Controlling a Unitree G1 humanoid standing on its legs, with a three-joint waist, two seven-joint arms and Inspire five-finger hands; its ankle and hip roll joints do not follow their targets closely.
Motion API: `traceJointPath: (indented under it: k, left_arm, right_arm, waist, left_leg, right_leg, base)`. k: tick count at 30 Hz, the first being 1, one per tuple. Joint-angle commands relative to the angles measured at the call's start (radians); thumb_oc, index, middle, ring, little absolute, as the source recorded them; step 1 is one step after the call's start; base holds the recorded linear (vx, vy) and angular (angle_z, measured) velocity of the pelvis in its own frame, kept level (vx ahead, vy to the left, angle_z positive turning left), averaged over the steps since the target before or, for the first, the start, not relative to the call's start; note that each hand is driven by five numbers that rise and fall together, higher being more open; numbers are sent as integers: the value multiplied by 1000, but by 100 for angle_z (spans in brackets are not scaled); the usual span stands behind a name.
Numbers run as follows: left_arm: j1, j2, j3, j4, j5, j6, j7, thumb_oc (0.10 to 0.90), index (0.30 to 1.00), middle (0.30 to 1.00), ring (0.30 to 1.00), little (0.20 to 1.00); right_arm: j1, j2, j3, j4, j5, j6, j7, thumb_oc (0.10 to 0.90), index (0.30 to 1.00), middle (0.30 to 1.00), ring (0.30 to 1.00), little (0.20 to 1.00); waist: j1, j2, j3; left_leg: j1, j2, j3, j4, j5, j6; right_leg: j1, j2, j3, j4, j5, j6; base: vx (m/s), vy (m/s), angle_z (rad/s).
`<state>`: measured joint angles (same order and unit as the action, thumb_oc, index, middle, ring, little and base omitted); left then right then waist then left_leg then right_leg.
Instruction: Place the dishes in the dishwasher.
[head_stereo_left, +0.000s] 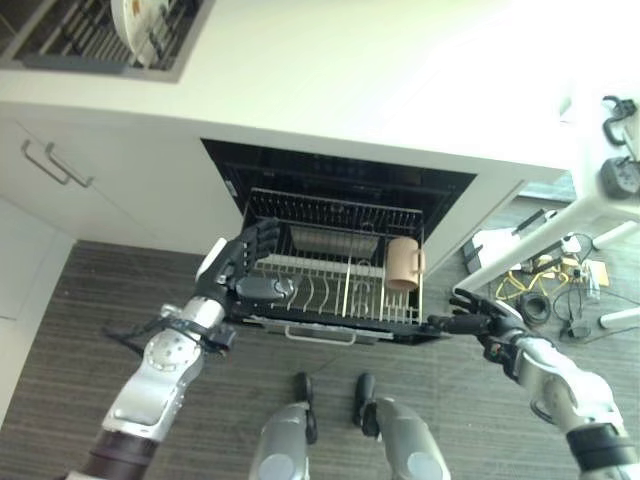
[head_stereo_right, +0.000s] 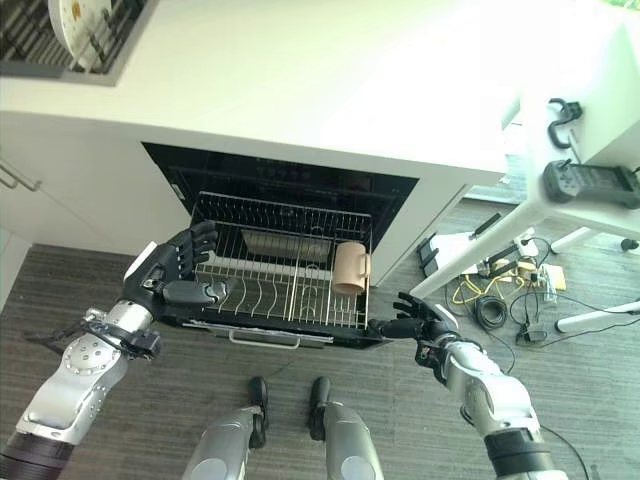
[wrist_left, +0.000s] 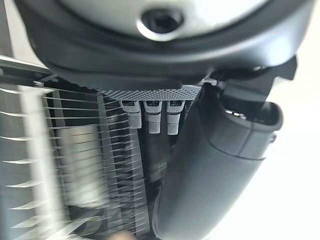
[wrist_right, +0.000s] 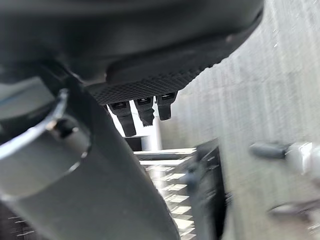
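Note:
The dishwasher's wire rack (head_stereo_left: 330, 322) stands pulled out below the white counter (head_stereo_left: 350, 80). A tan mug (head_stereo_left: 404, 263) lies in its right side, and the tine rows beside it hold nothing. My left hand (head_stereo_left: 240, 262) is open at the rack's left front corner, fingers reaching over the left edge and thumb pointing in across the wires (wrist_left: 90, 165). My right hand (head_stereo_left: 478, 322) is open at the right front corner (wrist_right: 185, 185), its straight fingers pointing at the rack frame. A white plate (head_stereo_left: 140, 25) stands in a drying rack (head_stereo_left: 70, 40) in the sink at the far left.
A cabinet door with a bar handle (head_stereo_left: 55, 165) is to the left of the dishwasher. To the right, a white table leg (head_stereo_left: 540, 240) slants down to a tangle of cables and small parts (head_stereo_left: 545, 285) on the floor. A dark controller (head_stereo_right: 590, 182) lies on that table.

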<state>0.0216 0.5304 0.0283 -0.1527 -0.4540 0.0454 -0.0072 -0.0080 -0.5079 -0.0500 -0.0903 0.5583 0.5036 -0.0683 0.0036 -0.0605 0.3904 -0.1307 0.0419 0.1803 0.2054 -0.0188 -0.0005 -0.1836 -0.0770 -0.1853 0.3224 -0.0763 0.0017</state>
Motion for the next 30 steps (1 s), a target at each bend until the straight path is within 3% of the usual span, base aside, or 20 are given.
traceJointPath:
  k: [1,3,6,7,9,10,11,12,13,14,16,18,19,22,23,25,27,28,29,30]
  left_arm:
    - [-21,17,31,-99,-95,-211,-23,800,900,900,900,900]
    - [2,-35,53,-113,-105,-272,-38,800,900,900,900,900]
    - [29,-79,84,-132,-121,-316,-65,800,900,900,900,900]
    - [35,-87,95,-138,-135,-321,-74,800,900,900,900,900]
    - [38,-98,104,-147,-173,-328,-90,800,900,900,900,900]
    - [31,-108,94,-152,-216,-342,-108,800,900,900,900,900]
    - [26,-114,87,-156,-243,-352,-124,800,900,900,900,900]
    - [23,-122,80,-156,-263,-361,-137,800,900,900,900,900]
    - [19,-133,66,-164,-292,-374,-149,800,900,900,900,900]
    - [25,-137,66,-171,-298,-394,-146,800,900,900,900,900]
    - [30,-140,66,-186,-268,-424,-119,800,900,900,900,900]
    - [32,-155,73,-207,-264,-445,-87,800,900,900,900,900]
    - [32,-160,79,-209,-277,-452,-89,800,900,900,900,900]
    - [24,-150,100,-205,-254,-436,-129,800,900,900,900,900]
    - [17,-124,108,-204,-162,-440,-123,800,900,900,900,900]
    - [13,-77,131,-206,-92,-441,-132,800,900,900,900,900]
    - [15,-41,167,-205,-130,-433,-145,800,900,900,900,900]
    - [23,-31,191,-210,-142,-433,-150,800,900,900,900,900]
    - [32,-23,212,-223,-171,-429,-155,800,900,900,900,900]
    - [31,-22,211,-221,-184,-429,-155,800,900,900,900,900]
  right_arm:
    - [-82,-37,-64,-54,-2,-283,-4,800,900,900,900,900]
    - [-32,15,-99,-154,9,-412,4,800,900,900,900,900]
    - [21,66,-139,-226,7,-518,28,800,900,900,900,900]
    - [26,73,-150,-234,2,-528,23,800,900,900,900,900]
    - [31,63,-173,-247,7,-546,-1,800,900,900,900,900]
    - [35,53,-194,-249,0,-564,-8,800,900,900,900,900]
    - [41,44,-209,-252,-8,-576,-16,800,900,900,900,900]
    - [44,33,-227,-258,-13,-585,-24,800,900,900,900,900]
    - [36,11,-257,-263,-10,-599,-31,800,900,900,900,900]
    - [26,-17,-275,-270,-9,-637,-32,800,900,900,900,900]
    - [-10,-55,-281,-290,63,-638,-31,800,900,900,900,900]
    - [-72,-69,-253,-334,47,-654,-55,800,900,900,900,900]
    - [-91,-73,-232,-352,21,-656,-64,800,900,900,900,900]
    - [-85,-55,-225,-392,-17,-665,-58,800,900,900,900,900]
    - [-54,-38,-236,-411,-26,-692,-46,800,900,900,900,900]
    - [-18,-4,-257,-417,14,-713,-38,800,900,900,900,900]
    - [-21,29,-248,-409,39,-724,-7,800,900,900,900,900]
    - [-30,50,-237,-399,27,-728,12,800,900,900,900,900]
    - [-44,68,-212,-390,-16,-742,-5,800,900,900,900,900]
    - [-46,71,-201,-392,-29,-749,-17,800,900,900,900,900]
  waist:
    - [3,12,-116]
    - [-7,21,-137]
    - [-18,30,-158]
    - [-21,28,-162]
    - [-28,6,-163]
    - [-37,-17,-155]
    - [-47,-21,-149]
    - [-64,-19,-146]
    - [-90,-7,-153]
    - [-94,12,-159]
    - [-88,31,-170]
    - [-77,48,-189]
    - [-75,55,-190]
    - [-92,62,-192]
    - [-91,53,-186]
    - [-78,41,-176]
    - [-59,34,-168]
    - [-41,39,-163]
    - [-18,61,-164]
    - [-12,67,-168]
  left_leg:
    - [-14,34,-12,95,-166,-19]
    - [-5,34,-12,95,-171,-22]
    - [16,29,-6,95,-178,-25]
    - [31,24,3,95,-176,-26]
    - [70,3,52,95,-159,-29]
    - [82,12,126,95,-100,-47]
    - [71,62,163,117,-48,-72]
    - [84,104,186,114,-41,-87]
    - [102,176,192,95,-54,-97]
    - [92,220,114,95,-61,-116]
    - [64,248,-2,95,-54,-139]
    - [61,255,-127,95,-78,-155]
    - [71,242,-143,95,-107,-155]
    - [103,230,-64,95,-151,-149]
    - [113,200,-47,95,-166,-136]
    - [116,147,-20,95,-176,-118]
    - [131,113,33,95,-197,-94]
    - [147,103,74,95,-218,-81]
    - [153,99,108,95,-232,-61]
    - [151,91,112,95,-236,-49]
  right_leg:
    - [68,-49,-17,-22,-76,110]
    - [78,-49,-14,-22,-86,108]
    - [91,-45,-12,-22,-100,99]
    - [90,-46,-10,-22,-103,93]
    - [95,-70,-7,-22,-100,80]
    - [106,-102,-21,-22,-93,72]
    - [115,-113,-35,-22,-88,69]
    - [123,-120,-46,-22,-88,73]
    - [119,-131,-51,-22,-80,87]
    - [115,-131,-25,-22,-78,101]
    - [101,-132,29,-22,-77,114]
    - [87,-153,100,-22,-76,137]
    - [82,-170,124,-22,-68,153]
    - [76,-229,139,-22,-43,199]
    - [77,-268,142,-22,-17,218]
    - [73,-357,101,-22,98,220]
    - [57,-404,6,-22,206,227]
    - [60,-409,-80,-22,225,231]
    - [95,-348,-179,-22,176,198]
    - [110,-312,-207,-22,155,182]
  base:
    - [79,-4,-10]
    - [82,-18,-4]
    - [93,-30,3]
    - [68,-38,-1]
    - [63,-26,-2]
    - [73,26,7]
    - [78,91,30]
    - [65,354,52]
    - [109,593,62]
    - [104,693,58]
    - [150,553,20]
    - [229,682,-76]
    - [199,731,-128]
    - [88,585,-109]
    - [44,561,-57]
    - [-9,573,-19]
    - [-55,475,-5]
    - [-107,654,-98]
    - [-105,593,-114]
    - [-107,555,-121]
